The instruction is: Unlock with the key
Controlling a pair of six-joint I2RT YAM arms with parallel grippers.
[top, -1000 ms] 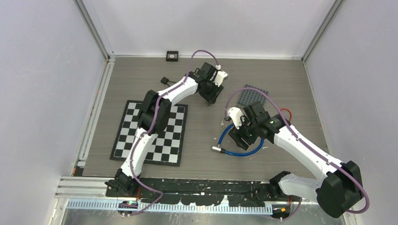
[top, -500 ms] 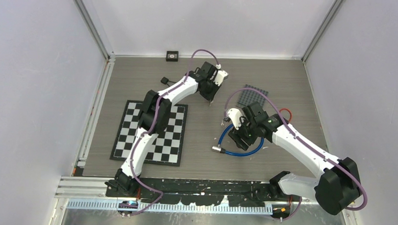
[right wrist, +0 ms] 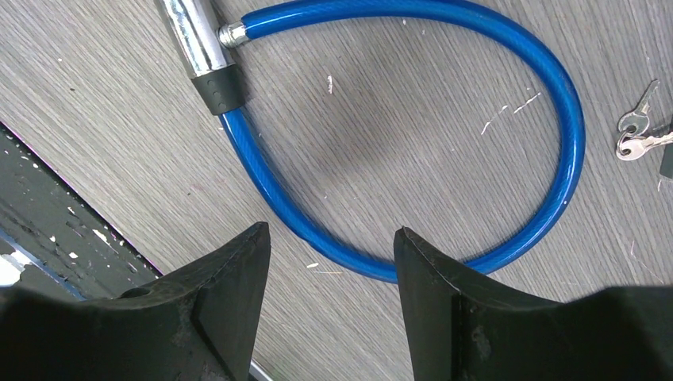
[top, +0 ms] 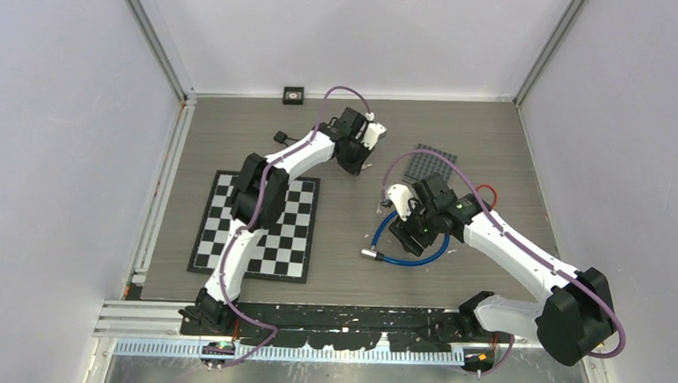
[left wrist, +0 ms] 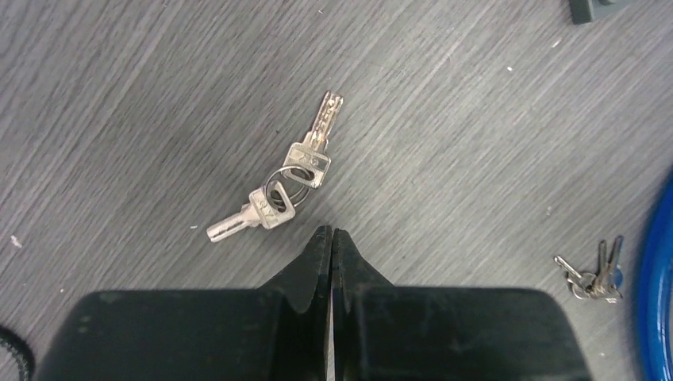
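Though beside keys (left wrist: 284, 181) (stamps illegible), left hand (left wrist: 332, 235) together, empty; right hand (right wrist: 332, 248) apart above cable lock (right wrist: 569, 131).

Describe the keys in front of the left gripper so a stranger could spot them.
On the grey wood-grain table, find the blue cable lock. Away from it, just ahead of the shut left gripper, lie two silver keys splayed on one ring; the other bunch lies beside the cable.

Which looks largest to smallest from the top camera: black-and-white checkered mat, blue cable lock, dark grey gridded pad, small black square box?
Largest: black-and-white checkered mat
Then blue cable lock and dark grey gridded pad, too alike to rank, both partly hidden
Smallest: small black square box
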